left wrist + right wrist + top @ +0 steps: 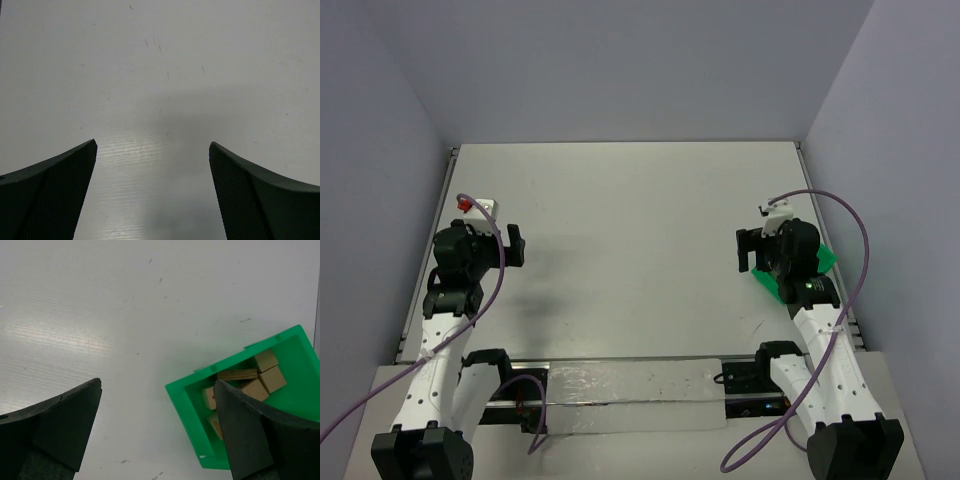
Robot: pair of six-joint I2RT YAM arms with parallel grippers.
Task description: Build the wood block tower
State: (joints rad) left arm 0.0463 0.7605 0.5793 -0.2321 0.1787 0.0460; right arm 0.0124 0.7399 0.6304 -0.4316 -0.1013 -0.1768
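Right claw: I see its fingers spread wide, gripping nothing, above the table.
Wood blocks: light-brown cubes piled loosely inside the green bin, partly hidden behind my right finger.
Green bin: on the table's right side, just beside the right claw.
Left claw: spread wide, gripping nothing, over the table's left side, well apart from the bin.

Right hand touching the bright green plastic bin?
No. In the right wrist view a finger of the open right hand overlaps the bright green plastic bin, but is held above it; top view: arm mostly covers it.
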